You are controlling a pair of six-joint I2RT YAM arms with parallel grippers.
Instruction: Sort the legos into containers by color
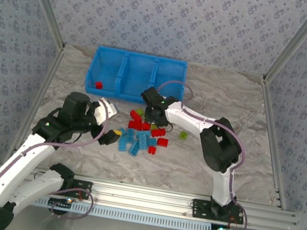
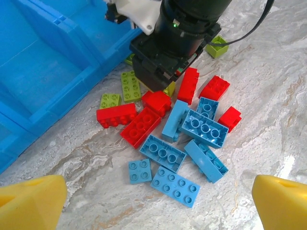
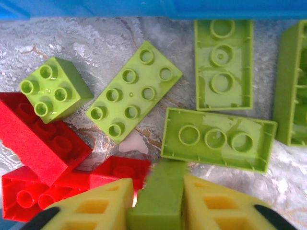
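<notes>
You have one red brick [image 1: 98, 85] in the containers [image 1: 142, 56]; right gripper [image 3: 157, 186] pinches a green brick [image 3: 160, 201], left gripper [image 2: 154, 184] wide open, empty, above the legos [image 1: 141, 138].

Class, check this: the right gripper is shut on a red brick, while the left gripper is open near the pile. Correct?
No. The right wrist view shows the right gripper shut on a yellow-green brick, not a red one. The left gripper is open near the pile.
</notes>
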